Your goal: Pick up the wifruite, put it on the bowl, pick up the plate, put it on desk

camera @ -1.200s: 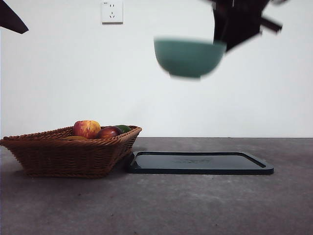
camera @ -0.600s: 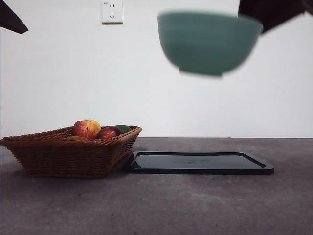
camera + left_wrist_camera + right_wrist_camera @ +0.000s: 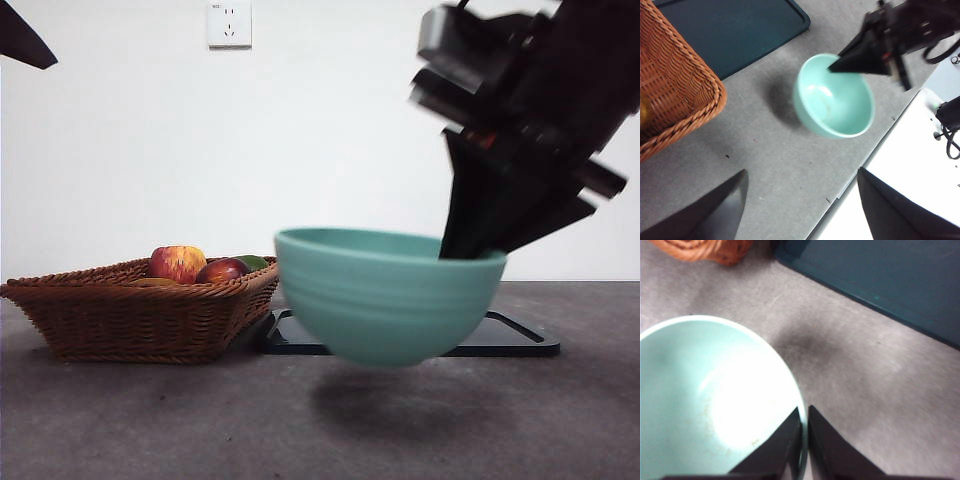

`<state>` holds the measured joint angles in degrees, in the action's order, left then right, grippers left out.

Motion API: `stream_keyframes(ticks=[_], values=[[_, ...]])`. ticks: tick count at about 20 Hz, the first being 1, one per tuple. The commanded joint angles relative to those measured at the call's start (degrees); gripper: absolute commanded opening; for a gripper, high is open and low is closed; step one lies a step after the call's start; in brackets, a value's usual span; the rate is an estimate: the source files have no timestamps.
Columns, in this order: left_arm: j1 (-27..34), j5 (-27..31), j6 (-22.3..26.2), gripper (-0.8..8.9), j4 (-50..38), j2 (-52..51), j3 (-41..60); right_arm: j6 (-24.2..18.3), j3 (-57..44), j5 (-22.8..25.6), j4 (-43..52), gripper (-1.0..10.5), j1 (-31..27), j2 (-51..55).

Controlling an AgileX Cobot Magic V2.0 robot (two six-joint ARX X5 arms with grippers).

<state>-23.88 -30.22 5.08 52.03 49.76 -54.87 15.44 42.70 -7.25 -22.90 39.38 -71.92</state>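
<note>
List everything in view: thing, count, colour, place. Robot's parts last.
bowl: one, teal-green, empty, held just above the desk in front of the tray
tray: one, dark, flat on the desk behind the bowl
basket: one, brown wicker, beside the tray
apple: one, red-yellow, in the basket
dark red fruit: one, in the basket
desk: one, grey
wall socket: one, white
right tool: black, shut on the bowl's rim
left tool: black, open, aside

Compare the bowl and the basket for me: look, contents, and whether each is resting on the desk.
The bowl is smooth teal ceramic; the basket is brown woven wicker. The bowl is empty; the basket holds fruit. The bowl hangs just above the desk with its shadow beneath, the right claw shut on its rim; the basket rests on the desk, untouched. Both are open-topped.
</note>
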Motion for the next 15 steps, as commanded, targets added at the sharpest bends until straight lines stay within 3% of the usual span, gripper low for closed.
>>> stream_keyframes(ticks=[1,13,15], values=[[-0.26,-0.33,0.63,3.43,-0.55,0.31,-0.68,0.83,0.35,0.61,2.16,0.1,0.96,-3.26],[-0.26,-0.33,0.63,3.43,-0.55,0.31,-0.68,0.72,0.35,1.51,3.13,0.1,1.11,-7.5],[-0.26,-0.33,0.66,3.43,-0.55,0.31,-0.68,0.85,0.35,1.49,2.86,0.6,1.11,-7.5]])
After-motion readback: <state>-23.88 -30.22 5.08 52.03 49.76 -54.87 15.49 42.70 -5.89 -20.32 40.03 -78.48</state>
